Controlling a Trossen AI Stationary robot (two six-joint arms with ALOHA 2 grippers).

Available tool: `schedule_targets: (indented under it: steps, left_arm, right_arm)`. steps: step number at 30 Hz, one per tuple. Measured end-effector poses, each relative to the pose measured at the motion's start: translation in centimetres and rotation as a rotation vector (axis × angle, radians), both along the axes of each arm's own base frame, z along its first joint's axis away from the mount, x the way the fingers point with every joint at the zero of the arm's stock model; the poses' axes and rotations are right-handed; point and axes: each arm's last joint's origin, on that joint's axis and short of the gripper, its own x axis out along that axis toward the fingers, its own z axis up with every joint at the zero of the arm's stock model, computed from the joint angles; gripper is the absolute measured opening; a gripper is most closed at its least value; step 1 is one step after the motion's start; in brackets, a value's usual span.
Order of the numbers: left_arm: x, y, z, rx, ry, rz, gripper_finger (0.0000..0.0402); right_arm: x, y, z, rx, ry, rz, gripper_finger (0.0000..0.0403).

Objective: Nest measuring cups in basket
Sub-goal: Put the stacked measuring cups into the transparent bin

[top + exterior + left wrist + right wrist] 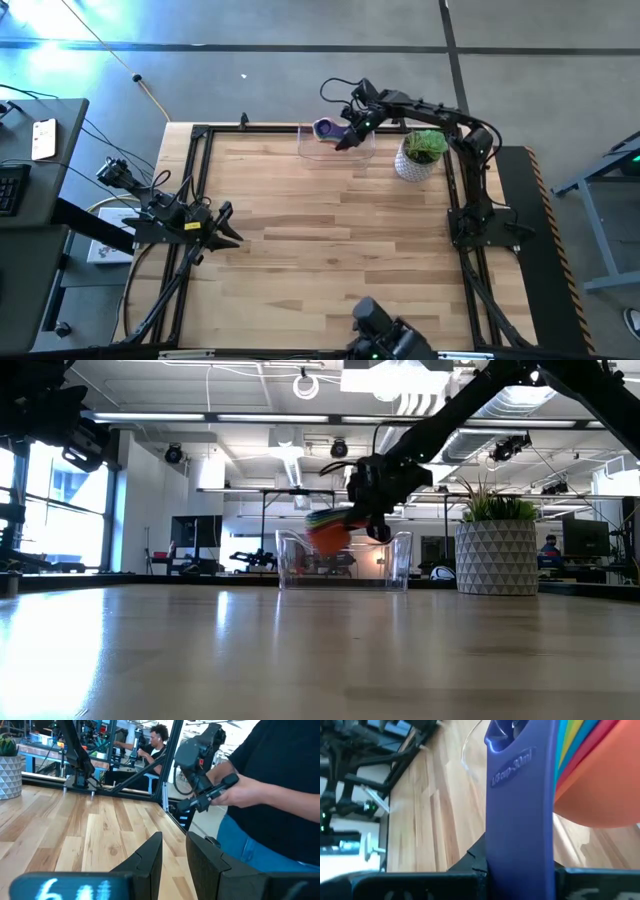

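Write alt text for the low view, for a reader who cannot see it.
The right gripper hangs above the clear basket at the table's far side, shut on a nested stack of measuring cups, orange cup lowest. A white pot with a green plant stands to the right of the basket in this view.

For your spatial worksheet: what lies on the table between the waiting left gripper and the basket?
Only bare wooden table separates the left gripper from the basket, per the high view.
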Motion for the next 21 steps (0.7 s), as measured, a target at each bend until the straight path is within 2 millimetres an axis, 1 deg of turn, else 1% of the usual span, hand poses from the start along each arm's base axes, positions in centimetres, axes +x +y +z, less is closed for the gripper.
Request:
schedule_targets:
  steps: [7,10,13,21]
  left_arm:
    - [0.0,0.0,0.0,0.000,0.000,0.000,0.0076]
    - [0.0,0.0,0.0,0.000,0.000,0.000,0.0076]
    - [0.0,0.0,0.0,0.000,0.000,0.000,0.0076]
    - [0.0,0.0,0.0,0.000,0.000,0.000,0.0076]
  right_arm:
    - [1.8,0.9,0.2,0.044,0.016,-0.066,0.0022]
    - [2.5,1.1,-0.6,0.089,0.030,-0.087,0.0022]
    - [2.8,0.9,-1.6,0.142,0.050,-0.114,0.0022]
    - [3.0,0.1,-2.8,0.216,0.071,-0.180,0.0022]
